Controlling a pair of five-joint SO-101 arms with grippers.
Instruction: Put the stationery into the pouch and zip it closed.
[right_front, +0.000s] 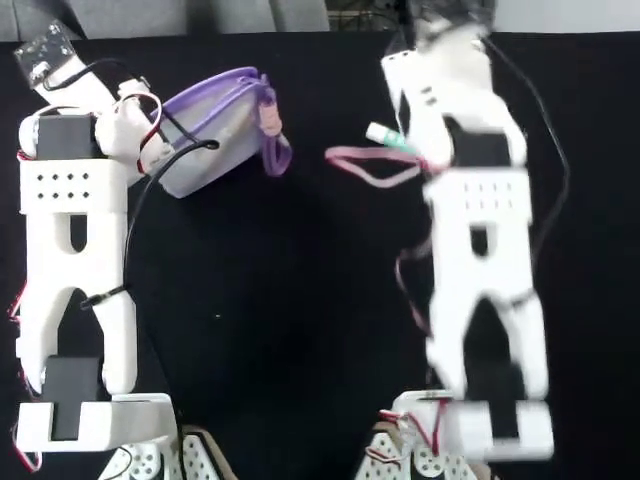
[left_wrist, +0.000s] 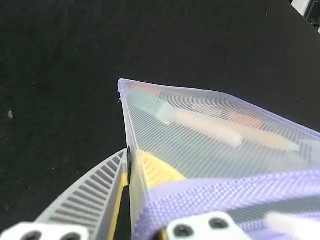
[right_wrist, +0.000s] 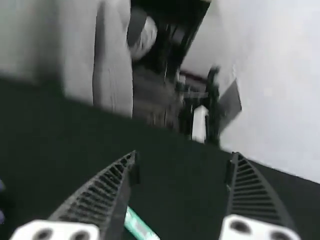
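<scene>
A translucent pouch (right_front: 210, 130) with purple zipper trim is lifted at the back left of the black table. My left gripper (right_front: 158, 150) is shut on its near corner. In the left wrist view the pouch (left_wrist: 210, 145) sits pinched at its edge in my left gripper (left_wrist: 127, 162), with several pens (left_wrist: 205, 125) visible through its wall. A green and white pen (right_front: 390, 138) lies beside the right arm's looped red cable. My right gripper (right_wrist: 183, 156) is open, raised and pointing away over the table's far edge, with the pen (right_wrist: 137, 227) below its fingers.
A purple loop (right_front: 275, 150) and a pink zipper pull (right_front: 268, 115) hang off the pouch's right end. Red and black cables (right_front: 405, 270) run along both arms. The black table (right_front: 290, 320) lies bare between the arms. Room clutter stands beyond the far edge.
</scene>
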